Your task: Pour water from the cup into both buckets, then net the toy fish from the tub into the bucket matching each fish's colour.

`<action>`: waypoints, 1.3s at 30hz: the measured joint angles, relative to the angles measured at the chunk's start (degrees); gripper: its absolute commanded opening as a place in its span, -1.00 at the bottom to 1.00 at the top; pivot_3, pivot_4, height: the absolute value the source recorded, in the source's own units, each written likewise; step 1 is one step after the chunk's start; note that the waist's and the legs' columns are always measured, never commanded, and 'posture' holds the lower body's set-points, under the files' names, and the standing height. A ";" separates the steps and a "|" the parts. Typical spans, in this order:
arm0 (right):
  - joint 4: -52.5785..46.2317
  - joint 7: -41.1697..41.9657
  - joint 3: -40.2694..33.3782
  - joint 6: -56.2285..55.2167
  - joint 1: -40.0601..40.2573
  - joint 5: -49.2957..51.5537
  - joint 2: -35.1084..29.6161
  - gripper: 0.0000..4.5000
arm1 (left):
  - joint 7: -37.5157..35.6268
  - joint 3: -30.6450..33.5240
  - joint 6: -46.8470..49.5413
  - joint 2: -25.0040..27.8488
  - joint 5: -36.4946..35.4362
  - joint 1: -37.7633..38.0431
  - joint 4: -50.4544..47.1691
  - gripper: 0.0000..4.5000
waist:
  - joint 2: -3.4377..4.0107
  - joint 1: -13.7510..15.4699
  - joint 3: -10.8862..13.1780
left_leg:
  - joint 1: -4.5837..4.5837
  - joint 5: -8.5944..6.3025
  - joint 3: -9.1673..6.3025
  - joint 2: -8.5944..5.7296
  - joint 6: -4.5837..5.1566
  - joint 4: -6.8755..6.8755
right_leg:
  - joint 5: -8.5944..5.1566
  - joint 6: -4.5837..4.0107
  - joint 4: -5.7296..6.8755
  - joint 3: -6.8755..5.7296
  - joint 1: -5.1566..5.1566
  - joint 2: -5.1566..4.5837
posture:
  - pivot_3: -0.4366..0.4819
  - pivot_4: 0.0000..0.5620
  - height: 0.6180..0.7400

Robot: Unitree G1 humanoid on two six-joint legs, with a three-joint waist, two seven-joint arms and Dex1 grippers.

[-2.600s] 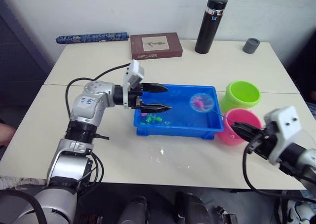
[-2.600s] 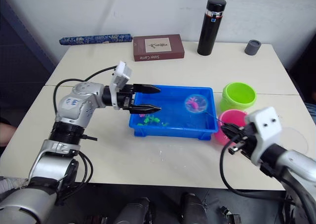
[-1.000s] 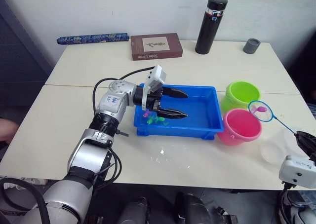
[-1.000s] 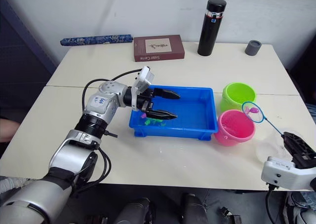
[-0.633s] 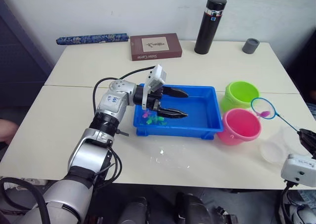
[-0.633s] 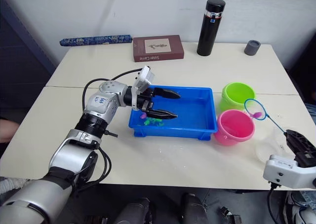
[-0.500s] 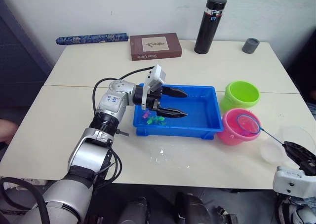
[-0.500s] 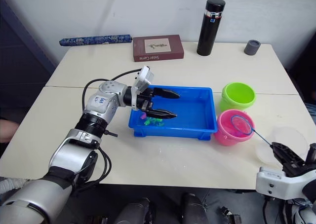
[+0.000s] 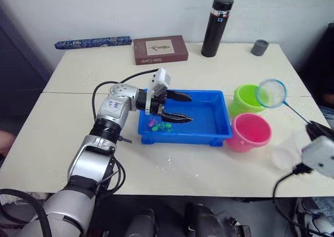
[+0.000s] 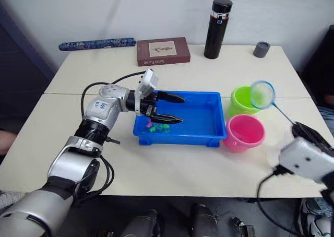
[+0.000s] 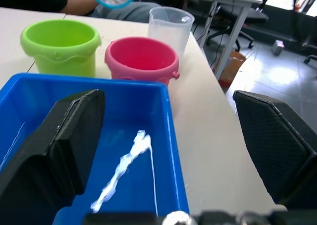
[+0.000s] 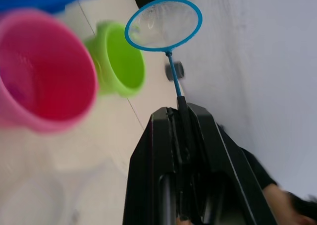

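My left gripper (image 9: 189,108) hangs open over the blue tub (image 9: 214,135), nothing between its fingers (image 11: 59,140). Tiny pink and green toy fish (image 9: 159,126) lie in the tub's near left corner. To the tub's right stand the lime green bucket (image 9: 244,100) and the pink bucket (image 9: 250,132). My right gripper (image 9: 314,127) is shut on the thin handle of a blue net. The net's hoop (image 12: 163,24) is raised above the green bucket and looks empty. The clear cup (image 9: 287,153) stands to the right of the pink bucket.
Along the table's far edge are a tall black flask (image 9: 215,25), a grey cap (image 9: 259,47), a brown box (image 9: 159,49) and a blue patterned roll (image 9: 86,42). A person's arm (image 11: 84,2) shows beyond the buckets.
The net carried a pink fish out of the tub to the pink bucket, dipped over it, and now stands raised and empty. My left gripper moved further over the tub.
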 measured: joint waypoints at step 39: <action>27.41 3.69 44.09 34.83 -42.58 27.37 0.93 -1.00 | 21.03 12.30 18.85 23.79 -2.49 31.65 -38.31 0.98 | 0.00 -0.12 0.01 | -0.25 -0.03 -0.22 -0.20 0.01 0.02 | -0.05 -0.10 0.07 -0.20 -0.25 -0.58 | -0.05 -0.47 1.00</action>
